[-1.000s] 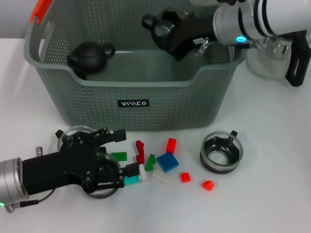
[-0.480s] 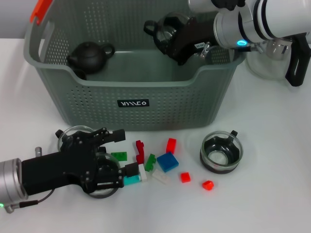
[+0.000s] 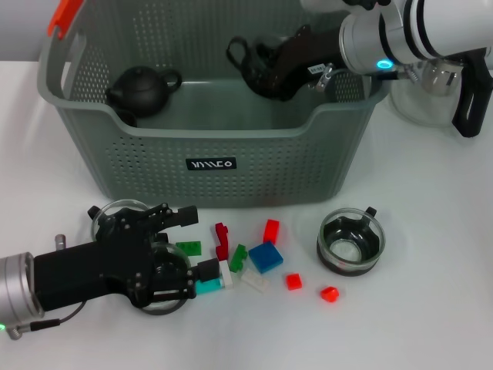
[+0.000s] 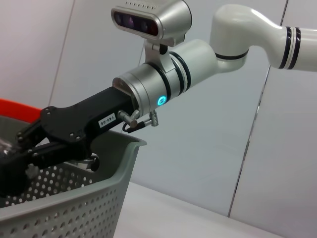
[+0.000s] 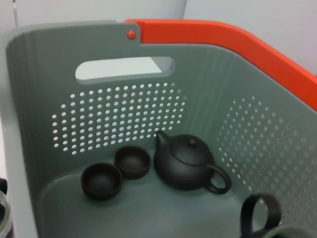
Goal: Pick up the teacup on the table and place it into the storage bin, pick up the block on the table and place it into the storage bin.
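Three teacups show on or near the white table (image 3: 431, 308): a glass teacup with a dark liner (image 3: 351, 240) stands alone in front of the storage bin's right corner, and two more glass teacups sit at front left, partly under the left gripper. Loose blocks lie scattered between them: a blue block (image 3: 266, 257), red blocks (image 3: 271, 230), green ones (image 3: 239, 257), a teal one (image 3: 206, 286).

Storage bin (image 3: 231, 166): grey-green, perforated, orange handle end (image 3: 63, 15), small black label on its near wall. Inside: black teapot (image 5: 188, 163) and two small dark cups (image 5: 101, 180), side by side on the floor.

Right gripper (image 3: 266, 65): reaching over the bin's right rear rim, above the interior, fingers opening around a dark-handled glass cup (image 3: 254, 58); its loop handle (image 5: 261, 213) shows at the edge of the right wrist view.

Left gripper (image 3: 202, 250): low over the table at front left, fingers spread apart, one near the green plate-like block (image 3: 188, 247), the other by the teal block; nothing clearly gripped.

Glass pitcher with black handle (image 3: 451, 85) stands right of the bin.
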### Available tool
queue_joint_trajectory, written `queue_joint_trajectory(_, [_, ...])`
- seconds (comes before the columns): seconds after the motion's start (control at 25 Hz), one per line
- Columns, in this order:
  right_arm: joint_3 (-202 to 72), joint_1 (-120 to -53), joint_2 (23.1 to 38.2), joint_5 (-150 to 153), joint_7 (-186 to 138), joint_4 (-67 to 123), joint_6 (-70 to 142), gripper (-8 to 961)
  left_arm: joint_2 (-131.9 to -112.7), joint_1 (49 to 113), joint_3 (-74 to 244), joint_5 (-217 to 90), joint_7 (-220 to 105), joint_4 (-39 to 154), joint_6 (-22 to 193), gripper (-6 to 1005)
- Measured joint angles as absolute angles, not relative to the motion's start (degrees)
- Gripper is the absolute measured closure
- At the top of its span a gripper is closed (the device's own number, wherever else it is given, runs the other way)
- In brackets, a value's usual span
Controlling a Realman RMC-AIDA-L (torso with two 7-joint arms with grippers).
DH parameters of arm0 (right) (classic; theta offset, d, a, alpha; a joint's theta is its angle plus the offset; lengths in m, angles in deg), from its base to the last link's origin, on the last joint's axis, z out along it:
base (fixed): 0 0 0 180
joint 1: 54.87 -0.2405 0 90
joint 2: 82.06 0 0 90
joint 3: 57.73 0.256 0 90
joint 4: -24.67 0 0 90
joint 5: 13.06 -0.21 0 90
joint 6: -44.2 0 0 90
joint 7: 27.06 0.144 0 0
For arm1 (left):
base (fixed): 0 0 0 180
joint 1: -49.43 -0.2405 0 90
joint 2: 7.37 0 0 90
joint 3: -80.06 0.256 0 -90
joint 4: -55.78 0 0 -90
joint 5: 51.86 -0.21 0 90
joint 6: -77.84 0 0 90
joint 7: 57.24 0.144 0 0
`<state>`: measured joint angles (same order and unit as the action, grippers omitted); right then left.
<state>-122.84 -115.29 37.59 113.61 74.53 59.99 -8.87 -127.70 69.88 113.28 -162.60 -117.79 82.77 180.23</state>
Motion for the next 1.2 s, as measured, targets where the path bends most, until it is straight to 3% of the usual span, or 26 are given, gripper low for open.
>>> queue_joint_trajectory(0.08, [-122.9,-115.2,37.56,114.1,75.5,60.8,-9.4,787,-127.70,69.9,113.3,-162.6,-117.8,82.8,180.2,84])
queue_joint_trajectory(0.28, [-123.0,-114.9,37.68,115.9,77.8,63.1,-10.3,554,-127.70,69.9,113.3,-162.7,-117.8,82.7,180.2,84])
queue_joint_trajectory(0.72, [-121.7,-108.8,37.55,111.8,83.8,80.3,-18.0,310,-127.69,69.1,113.3,-163.0,-117.8,82.7,180.9,84])
queue_joint_trajectory(1.2, [-122.6,-97.0,38.13,108.1,86.6,100.9,-38.9,299,-127.70,69.0,113.3,-162.6,-117.9,82.6,180.9,84])
